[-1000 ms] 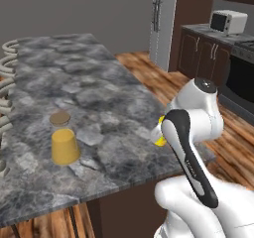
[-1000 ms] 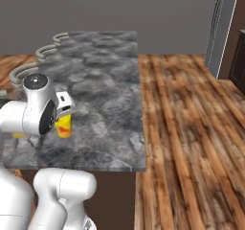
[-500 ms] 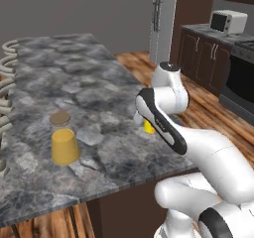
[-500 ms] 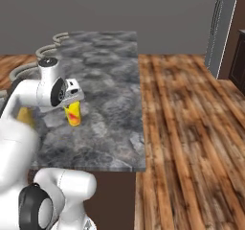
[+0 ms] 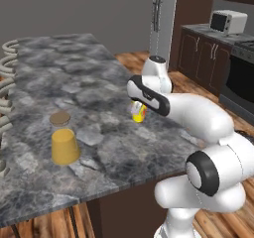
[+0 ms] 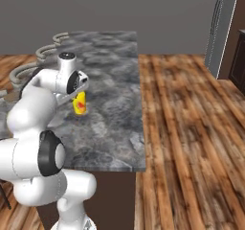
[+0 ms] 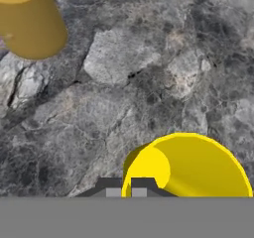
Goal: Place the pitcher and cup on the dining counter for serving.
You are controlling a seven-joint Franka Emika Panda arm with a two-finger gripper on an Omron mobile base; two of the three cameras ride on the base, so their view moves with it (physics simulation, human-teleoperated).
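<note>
Cup [image 5: 139, 112] sits pinched in the claw [image 5: 137, 109] just above the desk [image 5: 94, 83] – pitcher [image 5: 64, 142] already stands on that stone top, off to the arm's left, so it only needs lowering straight down.

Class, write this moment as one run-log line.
gripper: shut on small bright yellow cup | orange-yellow cone pitcher: standing on grey marbled dining counter | cup: over counter

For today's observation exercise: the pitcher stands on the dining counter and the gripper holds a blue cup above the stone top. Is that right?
Not quite: the cup is bright yellow, not blue, as the left base view shows. The rest holds: the pitcher stands on the dining counter, and the gripper holds the cup above the stone top.
</note>
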